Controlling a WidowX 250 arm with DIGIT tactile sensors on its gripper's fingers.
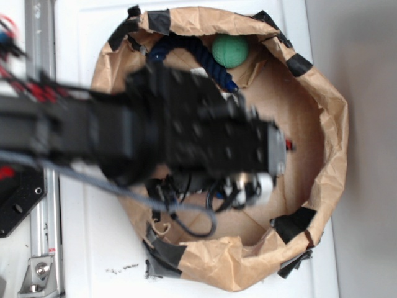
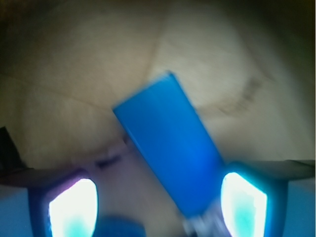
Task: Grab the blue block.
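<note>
In the wrist view, the blue block point(image 2: 170, 143) is a smooth, flat, rectangular piece lying diagonally on the brown paper floor. Its near end reaches down between my fingers, close to the right fingertip point(image 2: 243, 202). My gripper point(image 2: 158, 197) is open wide just above the floor, with the left fingertip point(image 2: 73, 207) well clear of the block. In the exterior view the black arm point(image 1: 186, 133) hangs over the middle of the paper basin and hides the block and the fingers.
A crumpled brown paper wall point(image 1: 332, 149) with black tape rings the work area. A green ball point(image 1: 230, 51) and a dark blue rope point(image 1: 208, 62) lie at its far side. A darker blue blurred shape point(image 2: 121, 229) shows at the bottom edge of the wrist view.
</note>
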